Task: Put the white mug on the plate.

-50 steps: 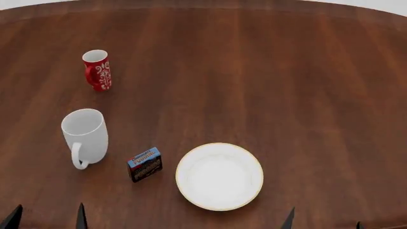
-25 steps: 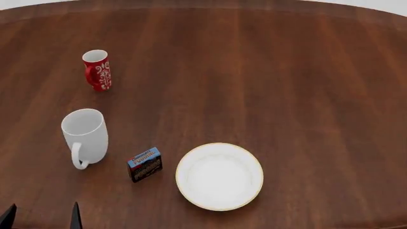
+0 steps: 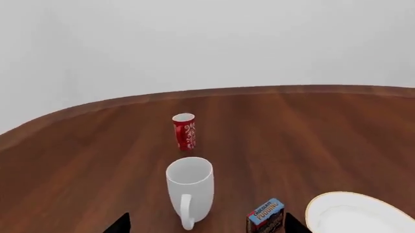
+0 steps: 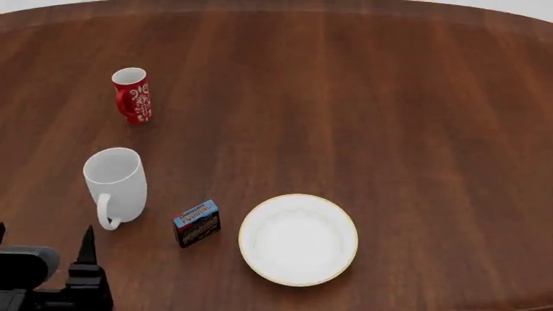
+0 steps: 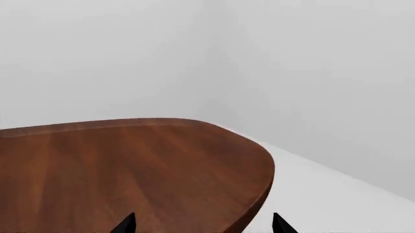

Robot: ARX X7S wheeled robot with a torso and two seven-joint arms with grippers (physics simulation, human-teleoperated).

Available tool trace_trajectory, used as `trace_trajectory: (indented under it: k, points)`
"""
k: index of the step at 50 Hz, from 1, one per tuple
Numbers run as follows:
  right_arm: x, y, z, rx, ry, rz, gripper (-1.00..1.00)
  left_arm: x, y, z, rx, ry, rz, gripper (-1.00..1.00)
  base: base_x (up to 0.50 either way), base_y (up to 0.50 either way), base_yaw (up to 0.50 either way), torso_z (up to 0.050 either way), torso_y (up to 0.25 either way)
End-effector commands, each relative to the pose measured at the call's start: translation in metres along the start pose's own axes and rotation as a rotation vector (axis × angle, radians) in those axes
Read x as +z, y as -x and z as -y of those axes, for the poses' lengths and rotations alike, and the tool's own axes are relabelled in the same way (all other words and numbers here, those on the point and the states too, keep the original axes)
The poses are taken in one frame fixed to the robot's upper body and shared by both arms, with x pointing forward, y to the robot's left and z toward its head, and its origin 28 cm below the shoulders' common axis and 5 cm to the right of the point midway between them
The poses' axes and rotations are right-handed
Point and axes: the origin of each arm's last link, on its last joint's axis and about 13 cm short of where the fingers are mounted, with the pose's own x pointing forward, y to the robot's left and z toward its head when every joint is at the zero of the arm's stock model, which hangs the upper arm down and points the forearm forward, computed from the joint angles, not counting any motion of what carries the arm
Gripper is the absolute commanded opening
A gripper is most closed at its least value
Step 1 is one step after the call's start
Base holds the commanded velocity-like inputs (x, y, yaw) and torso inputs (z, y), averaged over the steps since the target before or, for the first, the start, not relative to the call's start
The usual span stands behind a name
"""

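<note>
The white mug (image 4: 116, 184) stands upright at the table's left, handle toward me; it also shows in the left wrist view (image 3: 190, 191). The plate (image 4: 298, 240), white with a gold rim, lies empty right of it near the front edge, and its edge shows in the left wrist view (image 3: 363, 216). My left gripper (image 4: 43, 234) is open at the lower left, short of the mug and touching nothing; in its own view (image 3: 207, 226) the mug stands ahead between the tips. My right gripper (image 5: 203, 225) is open and empty, out of the head view.
A small red floral mug (image 4: 131, 95) stands behind the white mug. A chocolate pudding box (image 4: 197, 223) stands between the white mug and the plate. The right wrist view shows the brown table's (image 5: 129, 165) rounded right end and the pale floor beyond.
My left gripper has risen into the head view at the lower left, nearer the white mug. The right gripper's tips have left that view. The mugs, box and plate have not moved.
</note>
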Motion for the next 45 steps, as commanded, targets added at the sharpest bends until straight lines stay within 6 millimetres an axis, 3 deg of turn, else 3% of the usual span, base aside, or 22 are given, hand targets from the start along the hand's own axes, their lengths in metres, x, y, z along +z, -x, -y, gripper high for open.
trace_trajectory:
  k: [1,16,29,45]
  points:
    - [-0.004,-0.004,-0.002,0.012,-0.01,-0.016,1.0,0.055,0.011,-0.007,-0.059,0.014,-0.068,1.0,0.0,0.0,0.0,0.0,0.0]
    - [-0.006,-0.007,-0.002,0.026,-0.026,-0.019,1.0,0.097,0.008,-0.006,-0.075,0.044,-0.154,1.0,0.0,0.0,0.0,0.0,0.0]
    - [-0.005,-0.01,-0.003,0.042,-0.038,-0.03,1.0,0.099,0.008,-0.006,-0.071,0.057,-0.155,1.0,0.06,0.06,0.0,0.0,0.0]
    - [-0.006,-0.006,-0.003,0.057,-0.053,-0.02,1.0,0.098,0.008,-0.005,-0.066,0.063,-0.144,1.0,0.43,0.2,0.0,0.0,0.0]
